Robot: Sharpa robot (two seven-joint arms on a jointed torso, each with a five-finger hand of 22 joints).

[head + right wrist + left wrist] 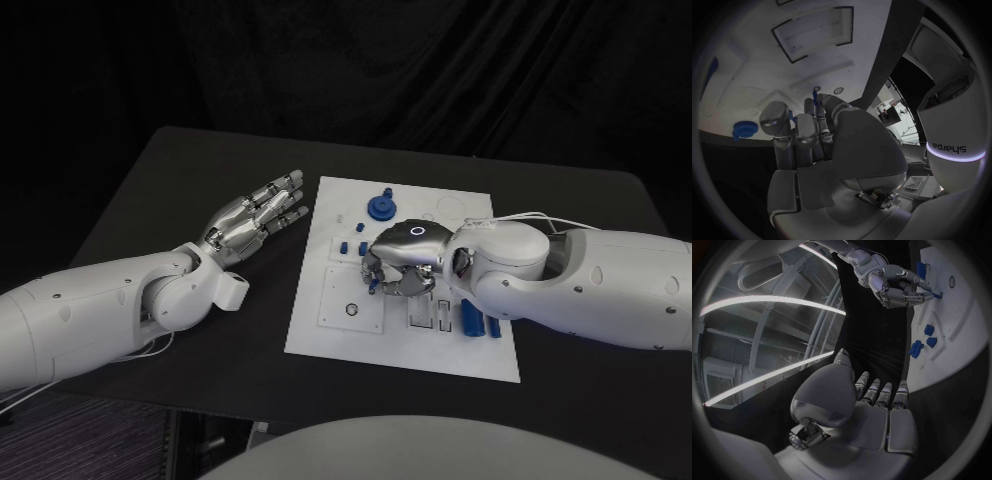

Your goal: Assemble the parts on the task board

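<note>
The white task board (pixel 433 352) lies mid-table. My right hand (pixel 405 264) hovers low over its middle with fingers curled, pinching a small blue part (pixel 933 294) at its fingertips; the part (pixel 816 98) also peeks out past the fingers in the right wrist view. My left hand (pixel 260 216) is open, fingers stretched out, above the black table just left of the board's far corner. A round blue part (pixel 381 207) stands near the board's far edge. Two long blue parts (pixel 473 318) lie at the board's near right.
Small blue pieces (pixel 352 238) sit on the board's left side, between my two hands. A round recess (pixel 351 313) and rectangular slots (pixel 421 313) are near the board's front. Black table (pixel 188 180) surrounds the board.
</note>
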